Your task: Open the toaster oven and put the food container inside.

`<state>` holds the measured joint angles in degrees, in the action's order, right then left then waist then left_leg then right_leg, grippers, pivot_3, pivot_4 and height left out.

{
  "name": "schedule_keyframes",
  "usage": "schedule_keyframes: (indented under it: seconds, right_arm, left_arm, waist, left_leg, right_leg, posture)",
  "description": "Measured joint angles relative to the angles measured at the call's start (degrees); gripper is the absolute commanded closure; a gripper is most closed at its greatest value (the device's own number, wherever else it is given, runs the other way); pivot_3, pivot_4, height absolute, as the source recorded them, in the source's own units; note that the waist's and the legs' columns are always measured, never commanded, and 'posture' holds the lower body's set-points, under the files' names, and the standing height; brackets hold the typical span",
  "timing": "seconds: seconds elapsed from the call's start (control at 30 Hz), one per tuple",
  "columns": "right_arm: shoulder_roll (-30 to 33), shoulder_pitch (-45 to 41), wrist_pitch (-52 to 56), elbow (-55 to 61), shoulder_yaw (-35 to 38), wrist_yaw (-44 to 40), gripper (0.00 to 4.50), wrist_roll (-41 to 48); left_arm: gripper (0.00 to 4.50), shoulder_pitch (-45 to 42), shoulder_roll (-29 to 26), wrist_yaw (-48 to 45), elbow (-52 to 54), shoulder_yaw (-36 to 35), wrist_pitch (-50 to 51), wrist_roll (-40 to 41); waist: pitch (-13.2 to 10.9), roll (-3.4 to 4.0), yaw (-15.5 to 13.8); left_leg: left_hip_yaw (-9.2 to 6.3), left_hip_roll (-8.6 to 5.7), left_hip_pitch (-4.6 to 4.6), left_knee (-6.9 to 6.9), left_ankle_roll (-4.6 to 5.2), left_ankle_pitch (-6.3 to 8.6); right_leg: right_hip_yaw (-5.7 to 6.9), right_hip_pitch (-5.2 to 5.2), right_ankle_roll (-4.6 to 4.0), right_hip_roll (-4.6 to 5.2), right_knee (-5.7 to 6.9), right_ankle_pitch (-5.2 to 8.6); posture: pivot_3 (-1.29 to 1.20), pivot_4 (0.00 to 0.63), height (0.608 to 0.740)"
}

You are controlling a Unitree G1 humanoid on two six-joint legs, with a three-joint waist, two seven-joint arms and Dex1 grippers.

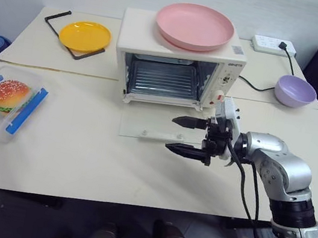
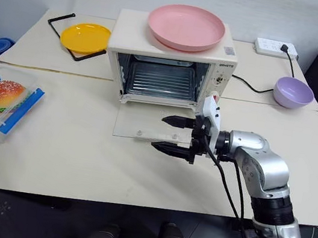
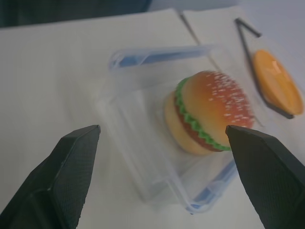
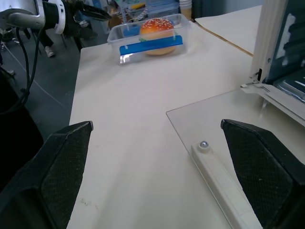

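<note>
Near table's left edge food container [image 1: 6, 102], toaster oven [image 1: 178, 61] door down

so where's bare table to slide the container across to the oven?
Free: the wide strip between the food container and the lowered glass door, and the near edge. Crowded: the door front, where the open right gripper hovers, and the toaster oven top under a pink plate.

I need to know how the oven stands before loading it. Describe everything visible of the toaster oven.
The toaster oven is a cream-white boxy countertop unit standing upright on the table. Its glass door is fully open, lying flat on the tabletop with the white bar handle at its outer edge. Inside, a wire rack shows. Knobs and a red button sit on its right panel. A pink plate rests on top. The right gripper hovers over the door's edge, fingers open.
</note>
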<state>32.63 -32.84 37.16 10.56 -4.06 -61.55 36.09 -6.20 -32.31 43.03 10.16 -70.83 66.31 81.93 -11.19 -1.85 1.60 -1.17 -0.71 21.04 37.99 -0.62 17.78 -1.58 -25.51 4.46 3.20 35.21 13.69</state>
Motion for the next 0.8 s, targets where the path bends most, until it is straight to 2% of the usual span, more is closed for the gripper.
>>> schedule_keyframes:
  seconds: [0.23, 0.37, 0.6, 0.8]
  right_arm:
    - [0.7, 2.8, 2.7, 6.1, 3.2, 3.9, 0.00, 2.6]
    - [0.7, 4.7, 3.4, 8.4, 4.5, 6.0, 0.00, 3.8]
    - [0.7, 5.5, 3.5, 9.7, 4.6, 8.4, 0.00, 4.5]
    - [2.1, 5.8, 3.4, 9.7, 4.7, 8.5, 0.00, 5.0]
  left_arm:
    - [0.02, -6.0, -6.1, 5.9, -9.8, 8.5, -3.9, 0.2]
    - [0.02, -9.4, -6.8, 9.2, -15.0, 11.8, -5.6, -0.2]
    - [2.11, -11.7, -6.8, 15.5, -17.9, 13.5, -8.7, -0.3]
    - [4.03, -12.8, -7.2, 17.0, -20.0, 14.0, -10.3, -0.6]
  waist:
    - [0.0, -0.08, -0.4]
    - [0.1, -0.09, -0.3]
    - [0.1, -0.10, -0.1]
    - [0.1, -0.11, -0.2]
  left_leg:
    - [0.00, 0.01, 0.00, 0.00, -0.04, -0.01]
    - [0.01, 0.00, 0.05, -0.03, -0.03, 0.02]
    - [0.03, 0.06, 0.03, -0.05, -0.07, 0.05]
    - [0.02, 0.04, 0.04, -0.04, -0.06, 0.04]
  right_leg:
    - [0.05, 0.01, -0.04, -0.01, -0.02, 0.01]
    - [0.04, 0.00, -0.02, 0.00, -0.12, 0.00]
    - [0.03, -0.02, -0.02, -0.04, -0.12, 0.00]
    - [0.05, 0.00, -0.02, -0.02, -0.13, 0.00]
  posture:
    - [0.00, 0.150, 0.740]
    - [0.00, 0.150, 0.740]
    - [0.00, 0.150, 0.740]
    - [0.00, 0.150, 0.740]
